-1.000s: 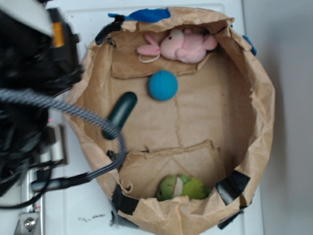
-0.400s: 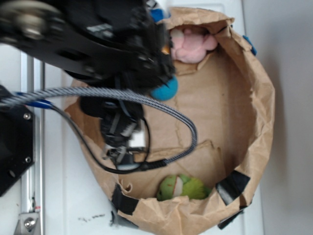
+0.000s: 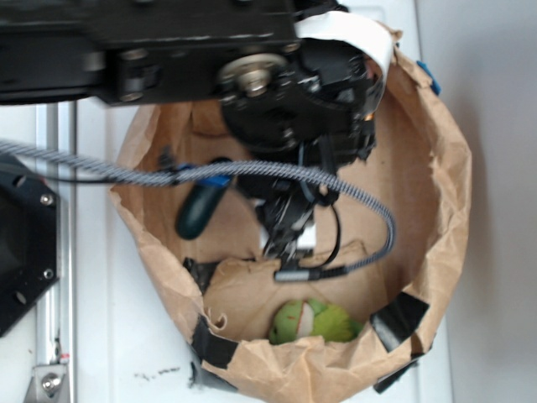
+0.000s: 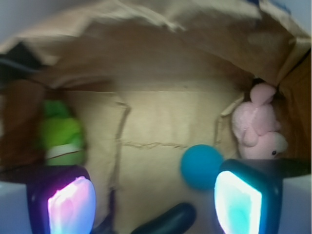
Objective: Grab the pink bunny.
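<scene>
- Exterior: the arm (image 3: 277, 92) covers the top half of the paper bag (image 3: 436, 210), so the bunny's hidden here. Can't read the claw's opening. Green plush (image 3: 312, 321) sits past the claw.
- Wrist: claw (image 4: 153, 202) spread wide, empty. pink bunny (image 4: 257, 127) ahead-right against the wall, long axis up-down. Blue ball (image 4: 201, 165) beside the right pad (image 4: 237, 201).
- No readable writing.

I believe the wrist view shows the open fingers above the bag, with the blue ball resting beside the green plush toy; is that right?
Not quite. In the wrist view the blue ball lies beside the pink bunny, on the right, not beside the green plush toy, which sits apart on the far left. The rest holds: the fingers are open above the paper bag.
</scene>
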